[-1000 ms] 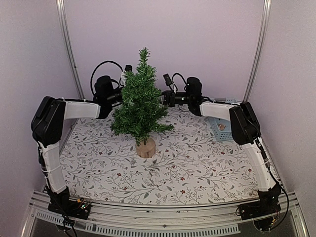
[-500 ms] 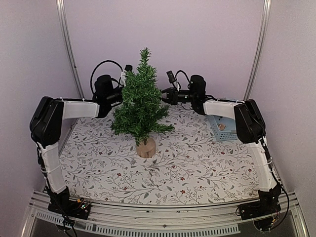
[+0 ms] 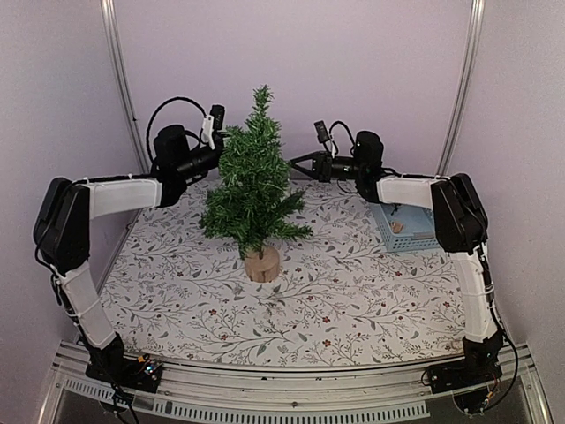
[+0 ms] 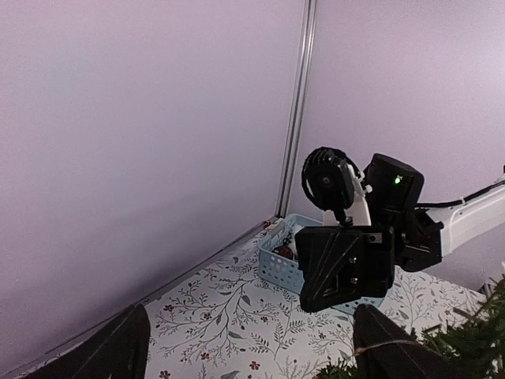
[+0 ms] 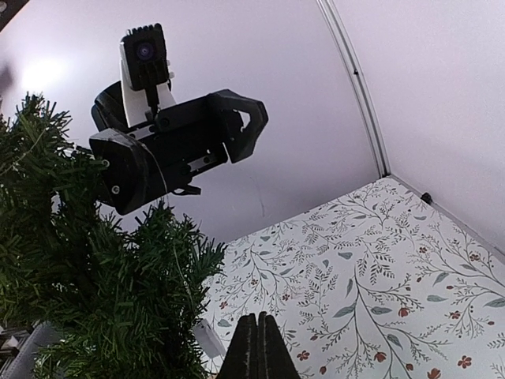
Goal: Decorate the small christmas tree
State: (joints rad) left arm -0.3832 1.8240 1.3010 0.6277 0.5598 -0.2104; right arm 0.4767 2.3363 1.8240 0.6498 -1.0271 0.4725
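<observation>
- One small christmas tree (image 3: 254, 190), upright on its stump, reachable from both sides for decorating.
- Left gripper (image 4: 252, 351): spread, empty.
- Right gripper (image 5: 253, 347): pressed together, nothing visibly held.

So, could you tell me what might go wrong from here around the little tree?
1. The open left gripper and the shut right gripper flank the upper branches of the small christmas tree; a snagged branch could tip it, since it stands only on a short wooden stump.
2. The grippers face each other across the tree, so reaching through might make them collide.
</observation>
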